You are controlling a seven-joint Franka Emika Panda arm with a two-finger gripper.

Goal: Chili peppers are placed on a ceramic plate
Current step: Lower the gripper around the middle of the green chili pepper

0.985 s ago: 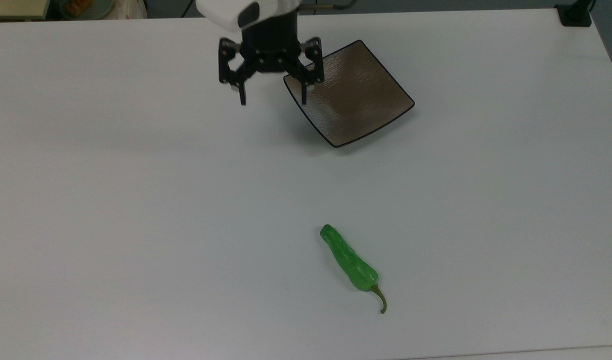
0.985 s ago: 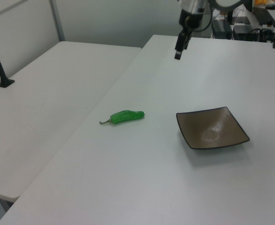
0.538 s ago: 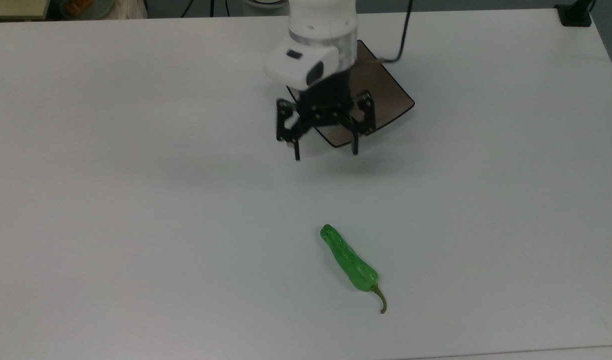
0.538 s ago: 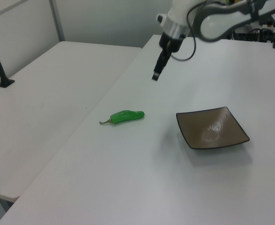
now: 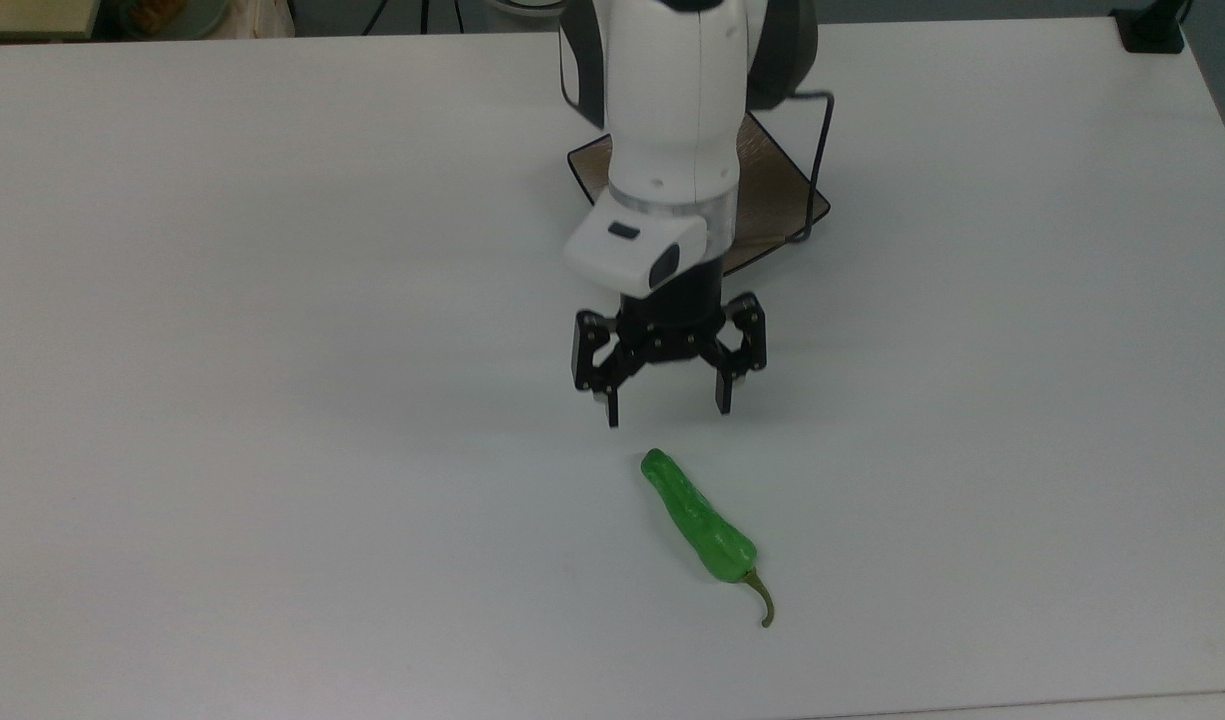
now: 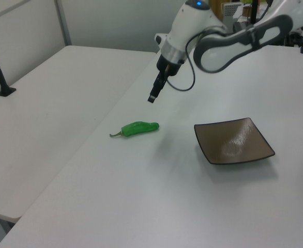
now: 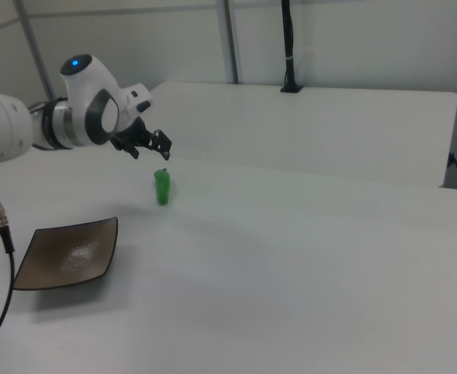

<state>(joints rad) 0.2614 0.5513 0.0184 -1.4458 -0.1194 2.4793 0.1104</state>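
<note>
- Over the last second we carried our hand [image 5: 668, 408] away from the far side of the worktop [image 5: 272, 400], across the plate, and toward the pepper; in the top view it had started beside the plate's left corner and now hung just short of the pepper's blunt tip.
- Our fingers [image 5: 612, 410] stood apart with nothing between them, and they pointed down at the bare surface.
- We saw the pepper [image 5: 699, 517] lying flat where it had lain in the earlier pictures, stem end turned toward the top view's bottom edge, untouched.
- We saw the plate [image 6: 233, 140] unmoved as well, holding nothing and well apart from the pepper; in the top view our arm covered much of it.
- In the left view our hand [image 6: 152, 97] was above the worktop, higher than the pepper [image 6: 138, 128], not down at its level.
- We judged the reach nearly finished but the pick not yet begun: we needed to come over the pepper's middle, drop, and close across its narrow width.
</note>
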